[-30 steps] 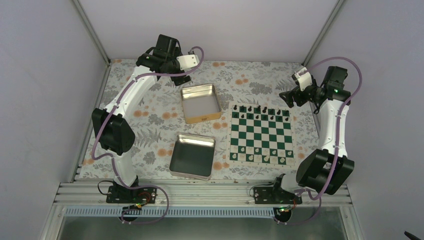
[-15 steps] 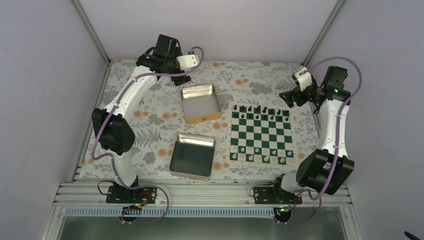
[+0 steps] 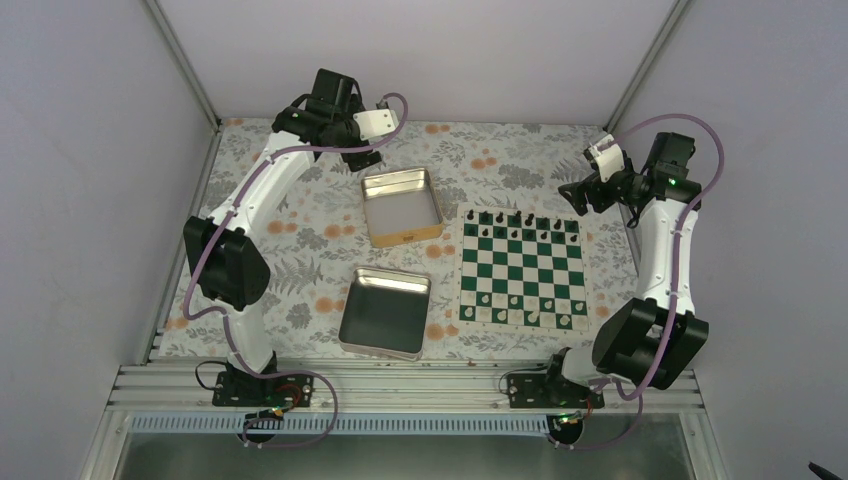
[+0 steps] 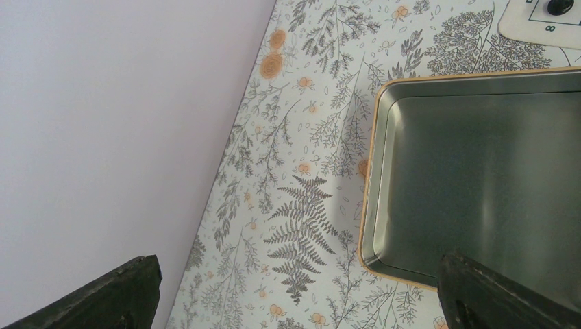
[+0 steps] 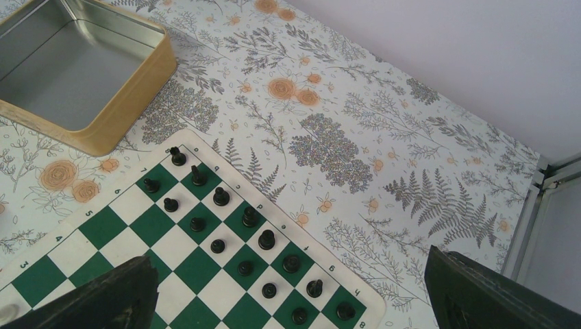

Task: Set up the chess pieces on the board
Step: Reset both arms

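The board (image 3: 520,270) lies flat on the counter (image 3: 300,230) near its right edge. The black chess pieces (image 5: 266,239) stand upright in two ranks along the board's far edge, one to a square. That is where a set-up side belongs, so the black half looks finished or nearly so. Small pale pieces (image 3: 520,318) seem to fill the ranks at the board's near edge, though they are too small to check.

The right gripper (image 5: 291,264) hangs above the counter's far right corner, just beyond the board, with its jaws spread wide and nothing between them. Held there, it stays off the ranks and risks toppling no piece. The left gripper (image 4: 296,264) is raised near the far edge, left of centre, also wide open and empty, above a corner of the gold-walled tin (image 3: 405,236). The part of that tin's inside that shows is bare. A second tin (image 3: 390,278) sits nearer the counter's near edge. Its placing beside the board suggests both served as the pieces' storage.
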Robot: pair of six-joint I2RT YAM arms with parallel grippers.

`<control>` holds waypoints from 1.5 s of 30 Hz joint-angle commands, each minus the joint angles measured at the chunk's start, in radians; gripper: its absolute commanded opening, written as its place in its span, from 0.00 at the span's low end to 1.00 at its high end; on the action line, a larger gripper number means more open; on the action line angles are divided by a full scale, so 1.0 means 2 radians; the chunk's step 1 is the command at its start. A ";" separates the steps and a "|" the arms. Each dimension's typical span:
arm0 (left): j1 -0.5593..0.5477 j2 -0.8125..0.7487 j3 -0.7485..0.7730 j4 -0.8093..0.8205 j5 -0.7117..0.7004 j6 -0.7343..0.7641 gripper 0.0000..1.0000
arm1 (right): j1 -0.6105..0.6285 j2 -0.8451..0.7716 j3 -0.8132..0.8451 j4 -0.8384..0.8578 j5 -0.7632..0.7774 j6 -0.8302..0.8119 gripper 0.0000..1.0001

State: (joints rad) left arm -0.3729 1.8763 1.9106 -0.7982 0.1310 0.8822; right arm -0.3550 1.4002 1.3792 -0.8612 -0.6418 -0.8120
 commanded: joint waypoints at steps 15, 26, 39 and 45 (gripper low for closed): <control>0.000 0.000 0.000 0.000 0.000 0.000 1.00 | -0.002 -0.002 0.006 0.001 -0.004 0.000 1.00; 0.000 0.000 0.000 0.000 0.000 0.000 1.00 | -0.002 -0.002 0.006 0.001 -0.004 0.000 1.00; -0.003 -0.001 0.001 0.001 0.001 0.002 1.00 | 0.011 0.001 -0.008 0.017 0.018 0.009 1.00; -0.005 -0.001 0.002 0.002 0.001 0.003 1.00 | 0.024 0.001 -0.016 0.035 0.032 0.017 1.00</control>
State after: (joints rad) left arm -0.3779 1.8767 1.9106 -0.7979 0.1310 0.8825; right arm -0.3267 1.4002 1.3678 -0.8314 -0.5983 -0.8024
